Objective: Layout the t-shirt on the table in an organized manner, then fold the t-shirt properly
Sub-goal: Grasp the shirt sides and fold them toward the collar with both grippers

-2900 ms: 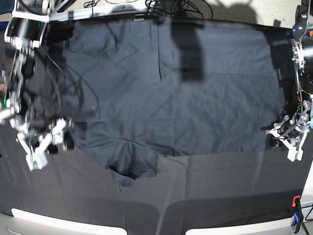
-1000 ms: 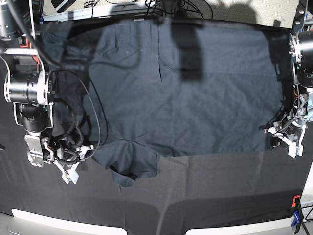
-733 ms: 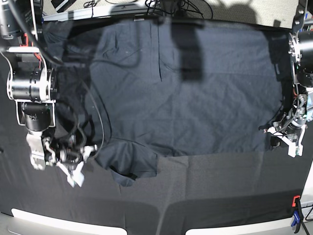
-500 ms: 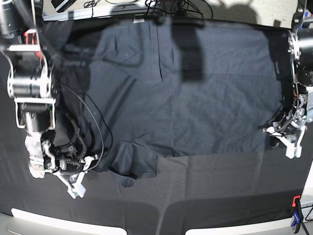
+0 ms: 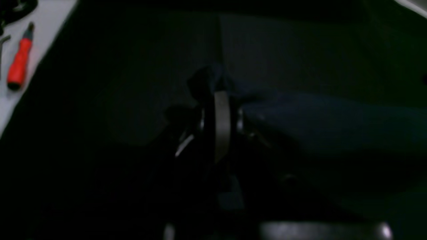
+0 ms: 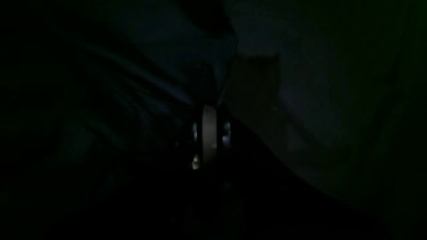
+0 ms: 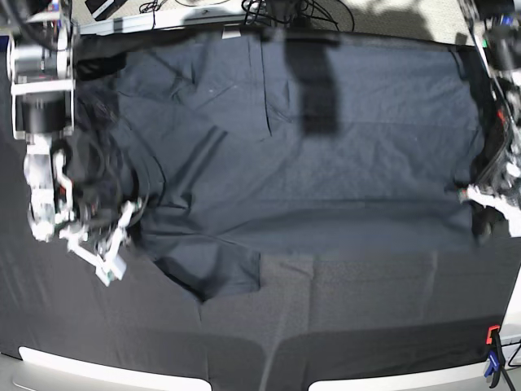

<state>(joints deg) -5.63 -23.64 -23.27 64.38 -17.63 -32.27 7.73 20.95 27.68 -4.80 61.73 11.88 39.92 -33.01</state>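
Note:
The dark slate-blue t-shirt [image 7: 309, 179] lies spread across the black-clothed table [image 7: 366, 326], with one sleeve [image 7: 216, 273] pointing toward the front. My right gripper [image 7: 114, 262] is at the shirt's left edge. In the right wrist view its fingers [image 6: 208, 133] stand together, and taut folds of the t-shirt [image 6: 150, 86] run into the tips. My left gripper [image 7: 488, 204] sits at the shirt's right edge. In the left wrist view this gripper [image 5: 220, 95] is shut on a small bunch of the t-shirt [image 5: 333, 120].
A red-handled tool [image 5: 18, 63] lies on a pale surface beyond the table's edge. A red and blue clamp [image 7: 492, 358] grips the front right corner. The pale rim [image 7: 98, 366] runs along the front. Cables [image 7: 277, 10] hang at the back.
My right gripper came down and shut at the shirt's left edge. The left gripper rose. The shirt now lies wider and flatter, and the front sleeve has shifted left.

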